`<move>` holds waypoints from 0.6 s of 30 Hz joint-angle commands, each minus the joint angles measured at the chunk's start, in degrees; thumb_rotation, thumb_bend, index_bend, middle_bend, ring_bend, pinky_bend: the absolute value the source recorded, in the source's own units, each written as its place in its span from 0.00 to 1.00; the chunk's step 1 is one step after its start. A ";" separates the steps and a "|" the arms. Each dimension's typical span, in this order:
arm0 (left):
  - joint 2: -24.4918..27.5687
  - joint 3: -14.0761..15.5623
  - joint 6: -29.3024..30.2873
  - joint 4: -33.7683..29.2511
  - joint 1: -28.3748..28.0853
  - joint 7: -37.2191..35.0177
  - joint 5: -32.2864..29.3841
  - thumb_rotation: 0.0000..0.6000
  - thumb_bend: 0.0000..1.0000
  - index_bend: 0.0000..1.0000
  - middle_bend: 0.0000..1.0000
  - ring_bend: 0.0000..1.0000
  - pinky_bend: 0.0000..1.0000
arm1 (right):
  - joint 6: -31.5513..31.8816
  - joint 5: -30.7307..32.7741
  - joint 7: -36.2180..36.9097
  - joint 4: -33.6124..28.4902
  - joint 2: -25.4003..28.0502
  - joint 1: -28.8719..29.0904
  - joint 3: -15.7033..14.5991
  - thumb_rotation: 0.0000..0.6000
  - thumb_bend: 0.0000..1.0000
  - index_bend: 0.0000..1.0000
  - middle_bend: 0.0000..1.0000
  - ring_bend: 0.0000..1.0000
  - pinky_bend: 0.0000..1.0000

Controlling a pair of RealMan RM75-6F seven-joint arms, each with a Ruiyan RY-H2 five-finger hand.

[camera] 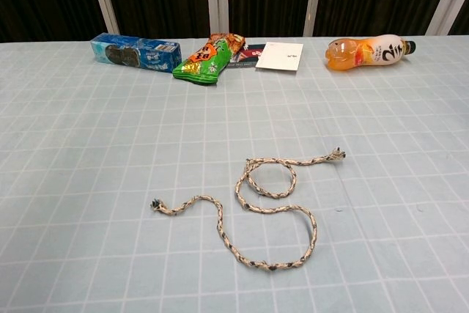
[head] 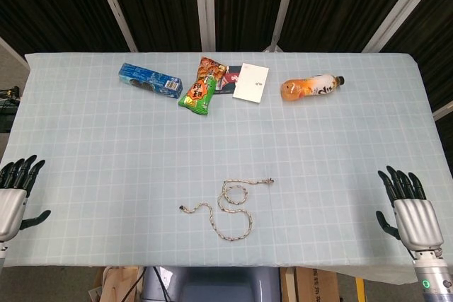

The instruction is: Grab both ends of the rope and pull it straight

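The left hand (head: 13,199) sits at the near left edge of the table (head: 85,139), fingers extended and spread apart, thumb out to the side, holding nothing and touching nothing that can be made out. The right hand (head: 413,212) mirrors it at the near right edge, fingers straight and fanned, also empty. Both show only in the head view, and both are well apart from the rope.

The rope (head: 228,206) lies on the checked pale-blue tablecloth near the front middle of the table, between the two hands. It is a speckled cord, loose and curled: one frayed end (camera: 155,204) points left, the cord runs right, dips toward the near edge in a wide bend, comes back up into a small closed loop, and finishes at the other end (camera: 337,154) further right and further back.

Along the far side stand five items in a row. A blue biscuit pack (camera: 135,51) pictures dark round sandwich cookies; its lettering is too small to read. Just right of it lies a green and orange snack bag (camera: 206,59), its print illegible. A white card (camera: 280,56) rests over a dark flat packet (camera: 248,52) with red marks. Well to the right, an orange drink bottle (camera: 366,51) lies on its side, black cap pointing right, with bold dark characters on a white label that I cannot read for certain.
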 commanded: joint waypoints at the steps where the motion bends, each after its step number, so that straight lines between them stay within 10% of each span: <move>1: -0.04 0.08 0.10 0.00 -0.01 0.22 0.24 1.00 0.04 0.00 0.00 0.00 0.00 | -0.35 0.21 0.26 -0.01 0.04 0.07 -0.05 1.00 0.38 0.00 0.00 0.00 0.00; 18: 0.34 0.18 -0.10 -0.61 0.07 -0.03 0.02 1.00 0.04 0.00 0.00 0.00 0.00 | -0.85 -1.11 0.85 -0.62 0.43 0.40 -0.71 1.00 0.38 0.00 0.00 0.00 0.00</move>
